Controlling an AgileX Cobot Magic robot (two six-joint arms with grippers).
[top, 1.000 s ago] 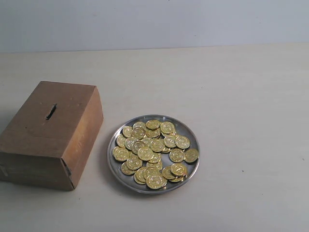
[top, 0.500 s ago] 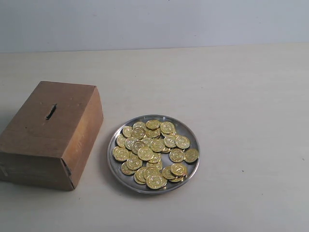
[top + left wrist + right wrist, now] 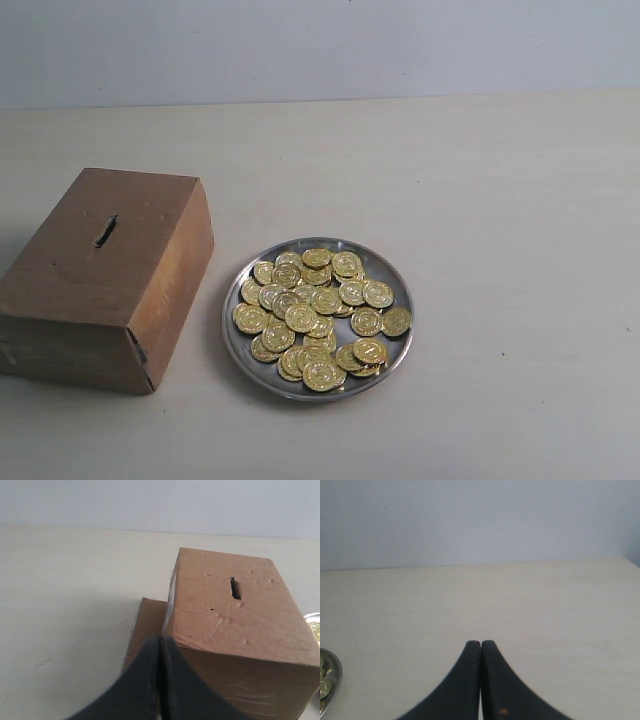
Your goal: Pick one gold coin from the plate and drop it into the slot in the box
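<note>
The silver plate (image 3: pixel 236 345) sits at the middle of the table with a heap of gold coins (image 3: pixel 318 315) in it. To its left stands the brown cardboard box (image 3: pixel 110 275), its dark slot (image 3: pixel 105 231) on the top face. Neither arm shows in the exterior view. In the left wrist view my left gripper (image 3: pixel 160 641) is shut and empty, close to the box (image 3: pixel 235 625), whose slot (image 3: pixel 235 588) is visible. In the right wrist view my right gripper (image 3: pixel 480 644) is shut and empty above bare table, with the plate's rim (image 3: pixel 335 680) and a few coins (image 3: pixel 324 687) at the frame edge.
A brown cardboard flap (image 3: pixel 147 625) lies flat on the table beside the box in the left wrist view. A pale wall (image 3: pixel 320 45) runs along the table's far edge.
</note>
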